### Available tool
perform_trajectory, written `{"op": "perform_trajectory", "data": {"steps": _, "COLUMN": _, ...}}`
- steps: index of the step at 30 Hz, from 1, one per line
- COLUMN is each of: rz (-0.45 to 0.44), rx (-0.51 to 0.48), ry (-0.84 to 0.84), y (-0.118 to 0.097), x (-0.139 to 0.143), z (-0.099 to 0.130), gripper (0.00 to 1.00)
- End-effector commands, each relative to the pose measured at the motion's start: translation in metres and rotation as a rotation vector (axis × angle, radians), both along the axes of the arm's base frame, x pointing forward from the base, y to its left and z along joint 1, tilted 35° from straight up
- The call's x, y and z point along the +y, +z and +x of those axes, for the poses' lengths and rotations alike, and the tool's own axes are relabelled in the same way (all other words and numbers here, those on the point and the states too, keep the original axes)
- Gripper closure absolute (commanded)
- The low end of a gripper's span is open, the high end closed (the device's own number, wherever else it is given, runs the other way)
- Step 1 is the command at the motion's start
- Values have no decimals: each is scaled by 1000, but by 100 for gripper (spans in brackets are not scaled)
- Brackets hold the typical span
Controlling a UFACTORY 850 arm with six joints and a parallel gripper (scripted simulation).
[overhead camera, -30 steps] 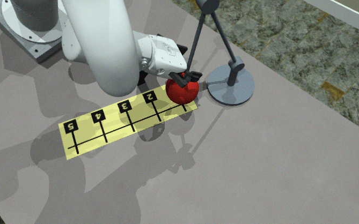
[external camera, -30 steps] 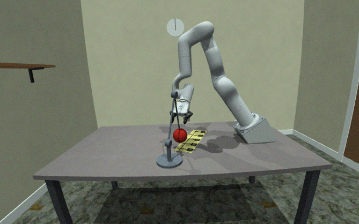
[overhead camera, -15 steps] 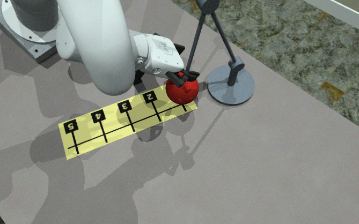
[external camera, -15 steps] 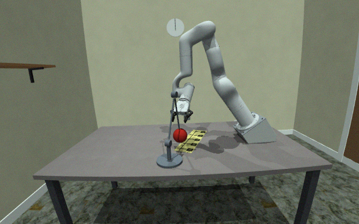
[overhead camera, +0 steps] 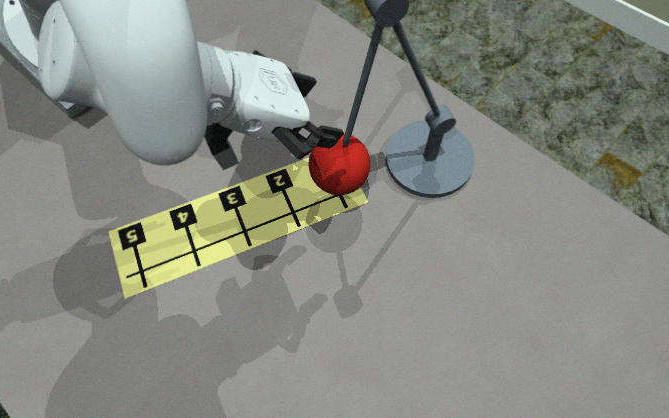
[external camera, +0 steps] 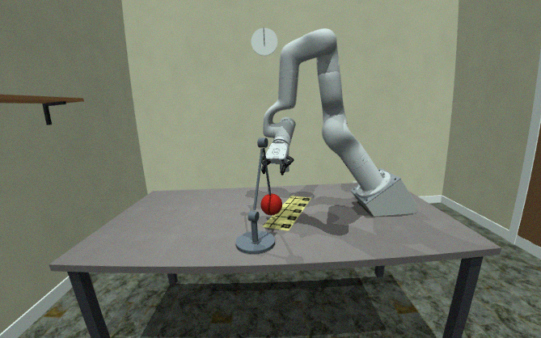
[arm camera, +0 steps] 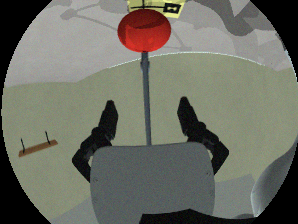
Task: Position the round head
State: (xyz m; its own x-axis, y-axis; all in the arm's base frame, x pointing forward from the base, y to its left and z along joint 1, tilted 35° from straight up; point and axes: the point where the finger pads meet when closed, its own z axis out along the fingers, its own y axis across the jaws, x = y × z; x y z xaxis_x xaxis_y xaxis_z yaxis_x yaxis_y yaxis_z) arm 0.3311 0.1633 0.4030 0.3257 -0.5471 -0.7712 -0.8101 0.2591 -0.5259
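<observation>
Gripper [arm camera: 148, 119] was spread wide with nothing in it. In the wrist view the lamp's thin rod [arm camera: 145, 99] ran up between the two fingers with a gap showing on each side; no contact visible. In the exterior view the gripper [external camera: 276, 167] sat high on the rod, near the lamp's upper joint [external camera: 262, 142] and well above the red ball head [external camera: 271, 203].

The head [overhead camera: 338, 164] hung off the bench [overhead camera: 482, 285] surface, not resting on it; its shadow fell on the bench beside the strip. From the top view it sat at the end of the yellow strip [overhead camera: 233, 223] nearest the foot, covering the label where mark 1 should be; only the stub of that cross line showed below it. Labels 2 [overhead camera: 279, 181], 3 [overhead camera: 232, 197], 4 [overhead camera: 183, 216] and 5 [overhead camera: 132, 235] were uncovered, running away toward the bench's far side from the foot.

Foot [overhead camera: 429, 163] was a grey disc flat on the bench, just beside the strip's near end and close to the bench edge that borders the stone floor. The lower rod rose from it to the upper joint, then the upper rod dropped back down to the head.

Robot base [external camera: 383, 197] stood near the bench's back edge, on the right in the exterior view.
</observation>
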Motion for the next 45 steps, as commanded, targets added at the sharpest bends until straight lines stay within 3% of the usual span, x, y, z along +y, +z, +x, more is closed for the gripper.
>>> {"op": "perform_trajectory", "data": {"steps": 1, "rz": 0, "rx": -2, "ry": 1, "y": 6, "x": -12, "z": -7, "gripper": 0}}
{"op": "perform_trajectory", "data": {"steps": 12, "rz": -1, "rx": -3, "ry": -1, "y": 21, "x": -46, "z": -28, "gripper": 0}}
{"op": "perform_trajectory", "data": {"steps": 45, "rz": -2, "rx": -2, "ry": -3, "y": 19, "x": -42, "z": -25, "gripper": 0}}
